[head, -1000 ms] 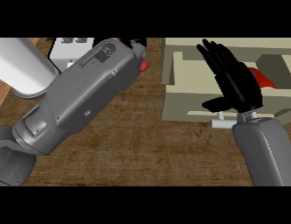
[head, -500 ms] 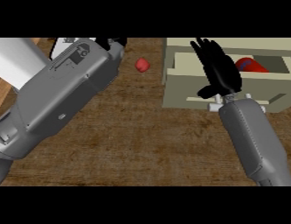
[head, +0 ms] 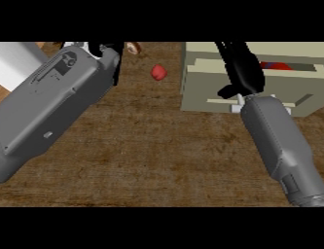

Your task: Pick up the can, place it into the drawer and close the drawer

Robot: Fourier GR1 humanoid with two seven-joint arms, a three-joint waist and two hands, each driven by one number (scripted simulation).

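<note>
The red can (head: 276, 65) lies inside the beige drawer box (head: 215, 87) at upper right. The straight-fingered right hand (head: 242, 73) rests against it; closing remains, I judge.

Grey boxy forearms (head: 49, 112), black right hand (head: 242, 73)

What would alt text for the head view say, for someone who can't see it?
Looking down on a wooden counter, the robot's right hand, fingers straight, reaches over a beige drawer unit with a red object inside. The left forearm crosses the left side; a small red item lies between them.
</note>
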